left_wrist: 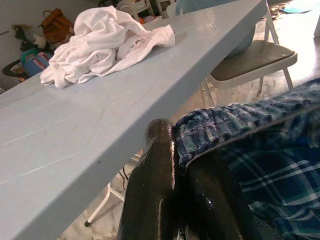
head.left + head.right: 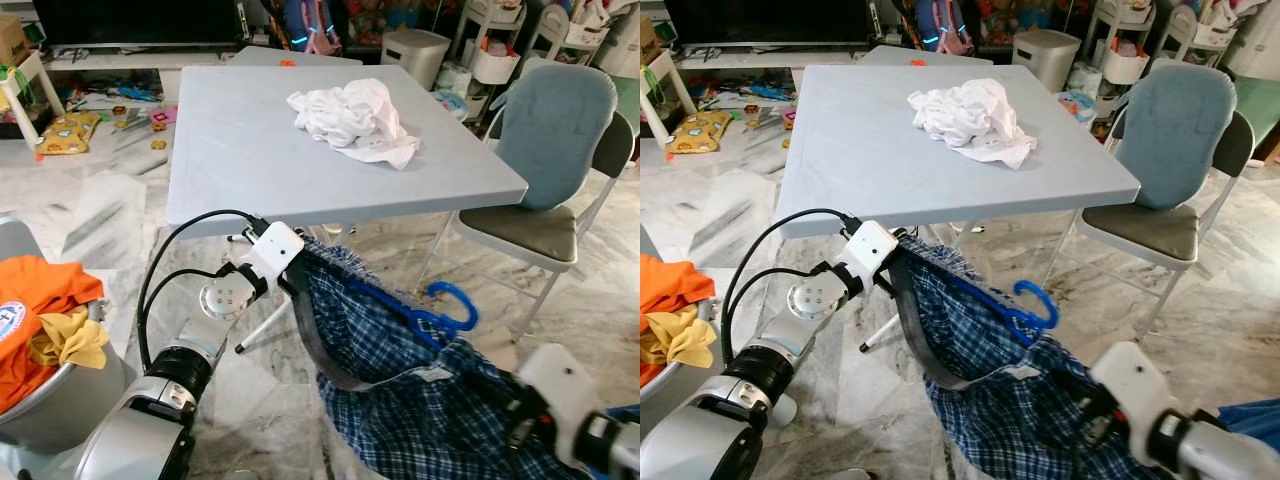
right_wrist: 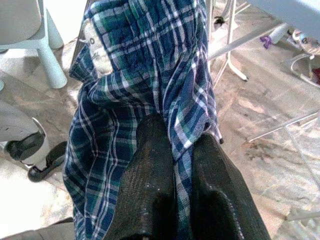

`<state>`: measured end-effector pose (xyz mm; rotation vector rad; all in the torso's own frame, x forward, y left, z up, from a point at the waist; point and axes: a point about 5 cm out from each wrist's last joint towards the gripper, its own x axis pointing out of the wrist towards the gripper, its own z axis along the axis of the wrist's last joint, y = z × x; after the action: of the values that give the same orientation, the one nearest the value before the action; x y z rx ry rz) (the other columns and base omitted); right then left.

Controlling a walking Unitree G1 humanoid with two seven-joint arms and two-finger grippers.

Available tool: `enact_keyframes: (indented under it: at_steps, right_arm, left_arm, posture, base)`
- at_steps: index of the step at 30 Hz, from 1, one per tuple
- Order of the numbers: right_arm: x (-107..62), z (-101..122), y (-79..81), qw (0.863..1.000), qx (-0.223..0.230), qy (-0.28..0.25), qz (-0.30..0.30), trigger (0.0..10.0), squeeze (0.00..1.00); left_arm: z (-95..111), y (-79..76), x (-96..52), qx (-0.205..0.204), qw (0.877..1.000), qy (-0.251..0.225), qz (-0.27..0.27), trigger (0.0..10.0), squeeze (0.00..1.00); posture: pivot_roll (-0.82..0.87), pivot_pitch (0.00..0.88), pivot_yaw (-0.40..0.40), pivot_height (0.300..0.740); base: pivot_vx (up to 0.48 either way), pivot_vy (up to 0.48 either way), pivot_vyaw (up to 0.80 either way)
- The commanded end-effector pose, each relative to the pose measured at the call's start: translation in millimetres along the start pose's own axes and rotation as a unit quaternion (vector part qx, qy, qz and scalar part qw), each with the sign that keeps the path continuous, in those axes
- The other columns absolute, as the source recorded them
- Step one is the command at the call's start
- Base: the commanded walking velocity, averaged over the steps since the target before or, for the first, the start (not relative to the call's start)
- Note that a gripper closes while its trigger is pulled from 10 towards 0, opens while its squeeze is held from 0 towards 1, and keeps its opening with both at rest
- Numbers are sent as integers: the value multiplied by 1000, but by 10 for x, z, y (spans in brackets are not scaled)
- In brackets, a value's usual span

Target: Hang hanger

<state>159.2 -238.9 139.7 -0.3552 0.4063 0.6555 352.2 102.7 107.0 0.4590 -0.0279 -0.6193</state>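
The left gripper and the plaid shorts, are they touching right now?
Touching. The left wrist view shows the left gripper pinching the edge of the plaid shorts, the cloth folded between its black fingers.

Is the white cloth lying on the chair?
No, the white cloth lies crumpled on the grey table; the chair stands beside it.

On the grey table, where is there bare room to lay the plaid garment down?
The table is bare along its near edge and robot-left half. Only the white cloth crowds the far right part. Both grippers, left and right, hold the plaid garment.
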Motion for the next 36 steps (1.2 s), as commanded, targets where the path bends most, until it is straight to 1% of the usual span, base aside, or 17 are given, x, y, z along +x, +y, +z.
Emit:
enact_keyframes:
  at_steps: [1,5,7,15,17,21,22,23,24,25,26,27,29,31,32,35,36]
  right_arm:
    - [-122,89,-18,1000,-10,-11,12,10000,0]
    - [-220,172,-47,999,-14,-29,15,10000,0]
    - [-267,277,-58,998,-12,-52,27,10000,0]
    - [-331,413,-32,995,-15,-79,64,10000,0]
    - [-368,484,-74,993,-6,-99,61,10000,0]
    - [-348,491,-199,995,-19,-96,22,10000,0]
    - [-332,496,-208,995,-21,-98,17,10000,0]
    - [-305,501,-221,995,-23,-100,8,10000,0]
    - [-272,503,-240,995,-26,-101,-4,10000,0]
    - [-250,503,-254,994,-28,-101,-12,10000,0]
    - [-160,489,-306,993,-38,-99,-46,10000,0]
    - [-127,485,-322,993,-39,-100,-57,10000,0]
    - [-83,488,-339,992,-33,-105,-69,10000,0]
    - [-24,497,-341,990,-35,-111,-78,10000,0]
    - [32,493,-343,990,-41,-109,-82,10000,0]
    - [88,484,-368,989,-55,-104,-90,10000,0]
    - [125,473,-401,988,-65,-99,-99,10000,0]
  left_arm:
    - [5,24,11,1,1000,4,-1,0,0]
    - [-21,-51,13,-3,1000,8,-22,0,0]
    - [-49,-124,11,-3,999,15,-43,0,0]
    - [-93,-239,-3,-12,997,24,-79,0,0]
    - [-103,-271,-8,-17,996,24,-86,0,0]
    - [-62,-327,1,-28,995,6,-98,0,0]
    - [-57,-334,4,-28,995,5,-99,1294,0]
    - [-47,-347,9,-30,995,2,-100,1294,0]
    - [-36,-365,14,-34,994,-2,-103,2118,0]
    - [-27,-377,18,-37,994,-5,-105,2118,0]
    - [21,-429,24,-56,991,-25,-118,10000,0]
    - [42,-454,24,-63,989,-33,-126,10000,1000]
    - [73,-489,17,-69,987,-48,-139,10000,1000]
    - [106,-519,1,-60,985,-61,-152,10000,1000]
    - [136,-558,-25,-41,980,-70,-180,10000,1000]
    - [174,-570,-62,-30,976,-82,-200,10000,1000]
    - [195,-583,-90,-22,971,-90,-219,10000,1000]
  posture:
    - [-19,0,-65,740]
    - [-25,0,-61,740]
    - [-23,0,-60,740]
    - [-17,0,-67,740]
    - [-20,0,-71,740]
    - [-27,0,-74,740]
    - [-27,0,-76,740]
    - [-27,0,-77,740]
    - [-27,0,-80,740]
    - [-27,0,-82,740]
    - [-22,0,-89,740]
    - [-20,0,-91,740]
    - [-19,0,-91,740]
    - [-17,0,-95,740]
    - [-16,0,-98,740]
    - [-8,0,-100,740]
    - [-3,0,-102,740]
  base:
    - [0,0,0]
    - [0,0,0]
    - [0,0,0]
    - [0,0,0]
    - [0,0,0]
    - [0,0,0]
    - [0,0,0]
    - [0,0,0]
    - [0,0,0]
    - [0,0,0]
    - [0,0,0]
    - [0,0,0]
    - [0,0,0]
    - [0,0,0]
    - [0,0,0]
    - [0,0,0]
    - [0,0,0]
